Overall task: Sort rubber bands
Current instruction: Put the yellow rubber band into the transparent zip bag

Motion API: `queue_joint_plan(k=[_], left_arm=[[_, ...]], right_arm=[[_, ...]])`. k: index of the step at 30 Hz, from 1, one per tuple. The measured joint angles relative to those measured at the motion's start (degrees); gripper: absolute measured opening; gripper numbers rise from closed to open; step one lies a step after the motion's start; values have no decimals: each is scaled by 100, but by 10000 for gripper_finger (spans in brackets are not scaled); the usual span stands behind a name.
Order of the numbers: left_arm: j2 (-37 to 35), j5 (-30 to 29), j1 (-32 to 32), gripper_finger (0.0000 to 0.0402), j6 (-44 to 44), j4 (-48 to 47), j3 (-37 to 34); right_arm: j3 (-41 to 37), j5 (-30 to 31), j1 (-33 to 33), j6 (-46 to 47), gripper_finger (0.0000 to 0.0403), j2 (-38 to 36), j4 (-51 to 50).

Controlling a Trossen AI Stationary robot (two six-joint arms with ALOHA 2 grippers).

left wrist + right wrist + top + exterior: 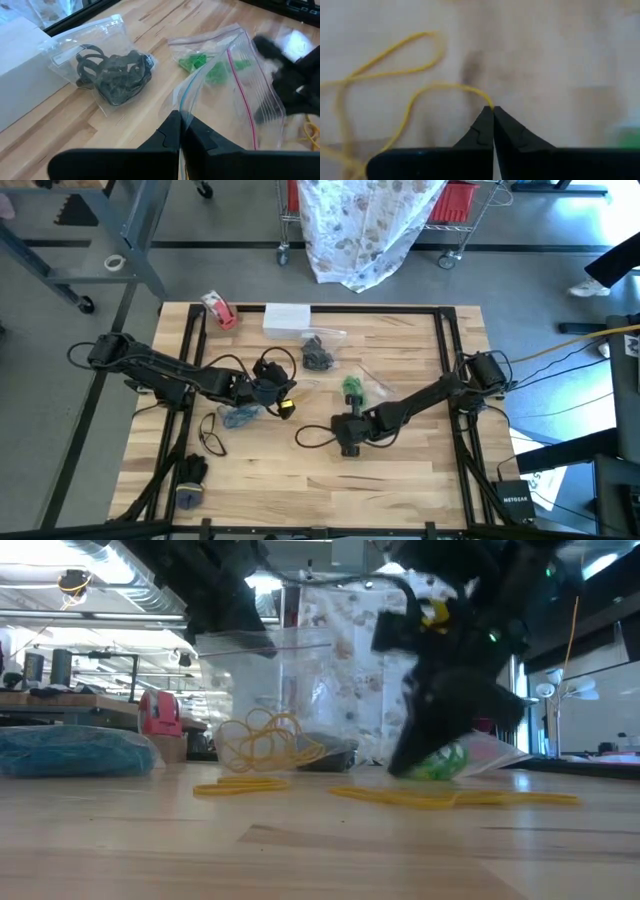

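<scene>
A clear zip bag hangs from my shut left gripper above the table's middle, with tan-yellow rubber bands bunched in its bottom. My right gripper is down at the table, near the front middle, shut on a loose yellow rubber band. More yellow bands lie flat on the wood. A bag of black bands, a bag of green ones and a bag of blue ones rest on the tabletop. My left gripper pinches the clear bag's upper edge between its two fingers, below the zip strip. The bag hangs under the fingers, its lower end near or on the table. My right gripper pinches one strand of the yellow band at its fingertips, coming steeply from above. The band's other loops lie slack on the wood.
A red-and-white tape roll and a white box sit at the far edge. A pair of dark-framed glasses and a dark bundle lie at the near left. A black frame borders the table.
</scene>
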Motion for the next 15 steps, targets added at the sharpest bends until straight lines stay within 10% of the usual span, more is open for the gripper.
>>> queue_joint_plan(k=[8, 15], left_arm=[[2, 0, 0, 1, 0, 4, 0], [2, 0, 0, 1, -20, 5, 0]], right_arm=[[521, 1893, 423, -41, 0, -268, -839], [1066, 2333, 483, -508, 0, -487, -998]])
